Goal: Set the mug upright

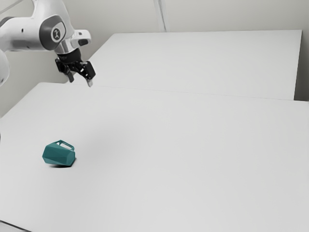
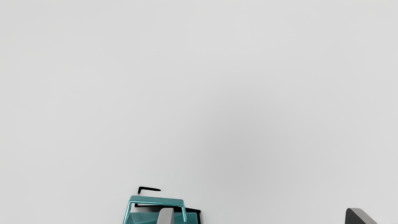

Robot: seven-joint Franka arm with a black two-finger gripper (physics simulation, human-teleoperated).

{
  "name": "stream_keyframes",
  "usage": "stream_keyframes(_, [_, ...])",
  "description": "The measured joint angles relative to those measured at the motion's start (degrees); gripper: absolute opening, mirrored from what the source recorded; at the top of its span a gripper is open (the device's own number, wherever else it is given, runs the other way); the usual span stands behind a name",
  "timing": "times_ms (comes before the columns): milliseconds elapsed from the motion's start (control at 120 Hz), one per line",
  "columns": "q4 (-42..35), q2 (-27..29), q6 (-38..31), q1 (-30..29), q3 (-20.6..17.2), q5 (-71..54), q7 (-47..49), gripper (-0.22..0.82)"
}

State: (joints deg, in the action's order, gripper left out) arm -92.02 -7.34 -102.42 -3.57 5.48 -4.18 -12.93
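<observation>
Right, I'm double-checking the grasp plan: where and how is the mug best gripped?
Probably by the handle, from above, with the open claw closing across its slim bar: the mug lies on its side with that loop raised off the tabletop.

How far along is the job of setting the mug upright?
Nothing looks done: the mug lies on its side on the table, its handle raised. Nothing is in hand: the gripper hangs open, well clear of the mug. Left, most likely: reach down, grasp, turn it upright, release.
</observation>
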Motion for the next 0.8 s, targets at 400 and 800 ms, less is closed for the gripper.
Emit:
stream_keyframes(400, [-10.8,5.4,-2.1,-4.8,7.3,5.5,-5.0,0.60])
stream_keyframes(800, [-13.0,-0.8,-2.5,-15.0,7.7,14.8,-15.6,0.60])
